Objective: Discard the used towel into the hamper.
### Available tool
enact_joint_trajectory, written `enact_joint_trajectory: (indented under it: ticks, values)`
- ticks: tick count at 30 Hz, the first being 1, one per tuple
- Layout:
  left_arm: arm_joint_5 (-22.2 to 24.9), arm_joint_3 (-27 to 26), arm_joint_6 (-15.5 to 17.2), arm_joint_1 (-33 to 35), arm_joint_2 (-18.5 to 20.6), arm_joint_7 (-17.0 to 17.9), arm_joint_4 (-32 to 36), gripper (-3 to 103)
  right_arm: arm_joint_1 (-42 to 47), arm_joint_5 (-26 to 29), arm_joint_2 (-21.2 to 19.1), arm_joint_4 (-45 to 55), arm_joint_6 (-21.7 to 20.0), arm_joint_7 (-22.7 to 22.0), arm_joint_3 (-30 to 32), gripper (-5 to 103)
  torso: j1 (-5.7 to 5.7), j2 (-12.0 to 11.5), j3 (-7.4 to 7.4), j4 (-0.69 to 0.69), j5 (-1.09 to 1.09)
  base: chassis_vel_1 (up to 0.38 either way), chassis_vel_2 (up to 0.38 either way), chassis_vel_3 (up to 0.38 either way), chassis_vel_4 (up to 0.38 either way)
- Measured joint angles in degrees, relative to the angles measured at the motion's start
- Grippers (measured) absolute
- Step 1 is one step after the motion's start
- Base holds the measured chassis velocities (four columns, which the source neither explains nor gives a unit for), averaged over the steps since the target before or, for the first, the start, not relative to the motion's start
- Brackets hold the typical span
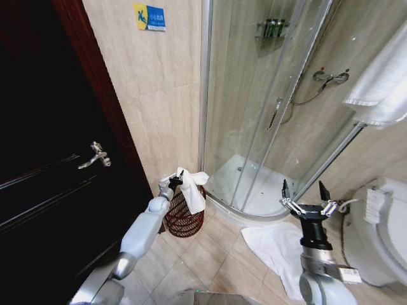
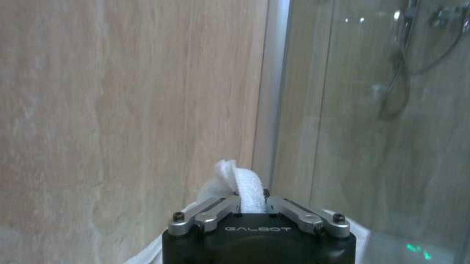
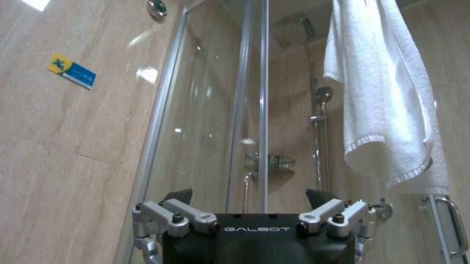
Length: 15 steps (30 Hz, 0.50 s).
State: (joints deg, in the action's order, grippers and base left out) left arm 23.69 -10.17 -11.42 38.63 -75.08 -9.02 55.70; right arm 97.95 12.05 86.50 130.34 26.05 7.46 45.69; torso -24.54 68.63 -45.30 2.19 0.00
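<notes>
Now left gripper [image 1: 175, 181] fingers [image 2: 220, 209] pinch towel [image 1: 193, 187] above hamper [image 1: 182, 219].

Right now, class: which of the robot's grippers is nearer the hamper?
Left. The left gripper holds a white towel right over the hamper; the right gripper is open, off by the shower.

White used towel [image 1: 193, 189] hangs bunched, draped down over the rim of the hamper [image 1: 182, 219] (top end pinched up). Hamper is a small round reddish-brown wire basket, upright on the tiled floor against the wall beside the shower.
</notes>
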Motion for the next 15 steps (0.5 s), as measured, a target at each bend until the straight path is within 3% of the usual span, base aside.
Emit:
enact_joint_trajectory:
  ticks: [5, 9, 15]
  values:
    - [-0.8, 1.4, -0.2, -1.5, -0.2, -0.1, -3.1, 0, 0.0, -0.2, -0.1, 0.2, -0.6, -0.1, 0.0, 100, 0.0, 0.0, 0.0, 0.0, 0.01, 0.0, 0.0, 0.0, 0.0]
    - [-1.8, 4.3, -0.7, -3.3, -0.3, -0.4, -7.6, 0, 0.5, -1.2, -0.1, 0.2, -2.0, -3.4, 0.0, 100, 0.0, 0.0, 0.0, 0.0, 0.0, 0.0, 0.0, 0.0, 0.0]
    - [-4.8, 4.5, -3.1, -4.7, -3.0, -1.1, -15.3, 0, 1.1, -0.9, 0.2, 0.6, -2.0, -3.9, 0.0, 100, 0.0, 0.0, 0.0, 0.0, 0.0, 0.0, 0.0, 0.0, 0.0]
